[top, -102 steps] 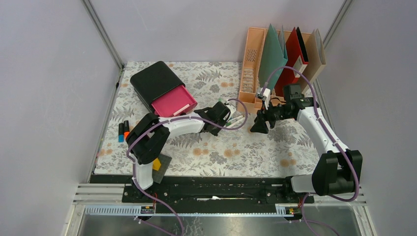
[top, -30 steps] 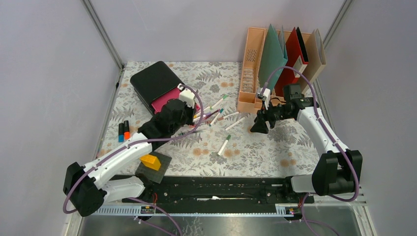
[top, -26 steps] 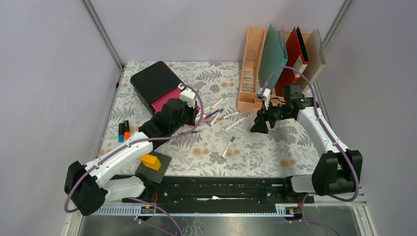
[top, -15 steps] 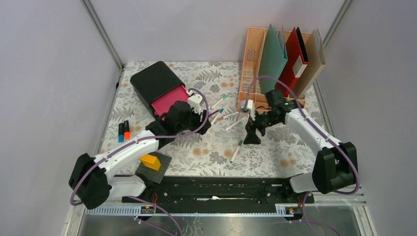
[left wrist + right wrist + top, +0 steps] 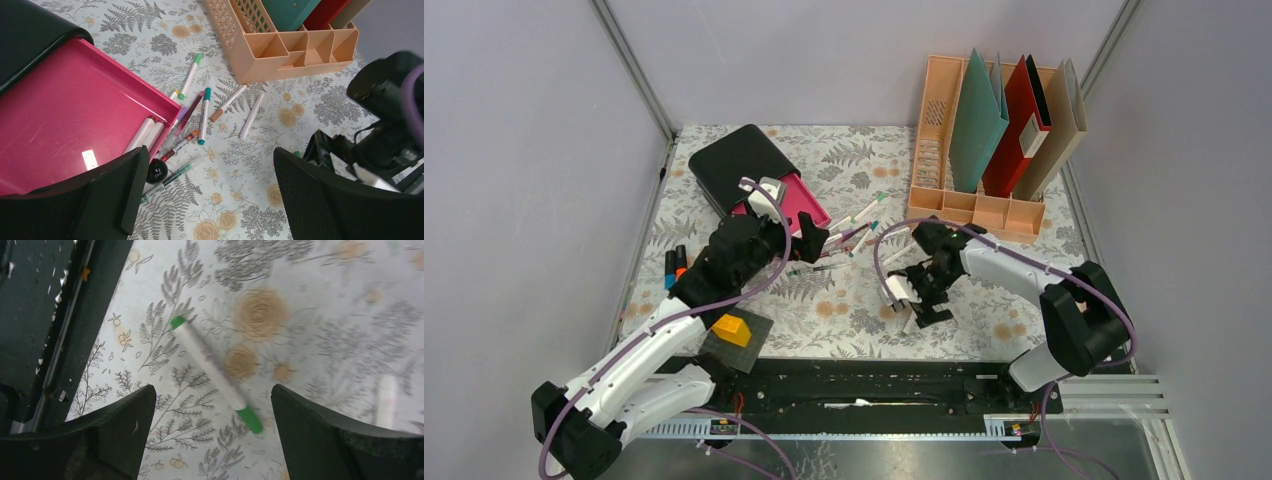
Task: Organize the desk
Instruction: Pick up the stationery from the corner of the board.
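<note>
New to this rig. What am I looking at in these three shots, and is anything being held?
Two robot arms are bolted at the near edge of the desk. One picture looks down from above and behind them; the other two come from wrist cameras, so the dark shapes at the bottom are that arm's fingers. Markers lie scattered beside an open pink drawer; a peach rack holds folders. The left hand is open by the drawer; the right hand is open above a green-capped marker. Nothing is held.
</note>
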Robot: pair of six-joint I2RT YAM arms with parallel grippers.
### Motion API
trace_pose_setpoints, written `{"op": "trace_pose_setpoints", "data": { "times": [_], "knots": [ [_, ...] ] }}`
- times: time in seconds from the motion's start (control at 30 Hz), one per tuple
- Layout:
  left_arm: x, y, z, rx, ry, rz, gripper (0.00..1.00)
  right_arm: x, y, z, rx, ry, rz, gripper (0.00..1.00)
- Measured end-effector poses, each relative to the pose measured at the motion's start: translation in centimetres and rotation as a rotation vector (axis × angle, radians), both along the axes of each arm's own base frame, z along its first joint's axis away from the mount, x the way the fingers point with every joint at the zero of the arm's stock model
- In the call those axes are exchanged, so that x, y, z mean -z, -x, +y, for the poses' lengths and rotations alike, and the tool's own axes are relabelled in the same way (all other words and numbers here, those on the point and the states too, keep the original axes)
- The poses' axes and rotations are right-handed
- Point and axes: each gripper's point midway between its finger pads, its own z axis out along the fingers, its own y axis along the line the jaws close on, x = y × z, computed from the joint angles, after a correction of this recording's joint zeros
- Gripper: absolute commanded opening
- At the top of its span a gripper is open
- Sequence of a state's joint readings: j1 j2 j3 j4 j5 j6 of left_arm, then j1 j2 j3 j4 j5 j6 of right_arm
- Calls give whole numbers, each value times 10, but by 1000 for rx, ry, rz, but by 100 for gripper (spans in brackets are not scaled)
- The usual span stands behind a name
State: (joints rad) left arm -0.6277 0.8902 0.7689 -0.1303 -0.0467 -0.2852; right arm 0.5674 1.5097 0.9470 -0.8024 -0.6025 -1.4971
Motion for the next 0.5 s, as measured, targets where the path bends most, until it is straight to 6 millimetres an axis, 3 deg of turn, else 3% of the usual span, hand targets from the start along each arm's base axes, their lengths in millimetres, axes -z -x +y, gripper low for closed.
{"op": "trace_pose_setpoints", "data": {
  "times": [0.13, 0.23, 0.5],
  "knots": [
    [0, 3, 7, -15, -1, -1, 99, 30, 11, -12, -50, 116, -4, 77],
    [0, 3, 10, -23, -3, 2, 99, 44, 8, -20, -51, 176, -28, 72],
    [1, 3, 13, -31, -5, 4, 99, 49, -8, -16, -42, 207, -100, 53]
  ]
}}
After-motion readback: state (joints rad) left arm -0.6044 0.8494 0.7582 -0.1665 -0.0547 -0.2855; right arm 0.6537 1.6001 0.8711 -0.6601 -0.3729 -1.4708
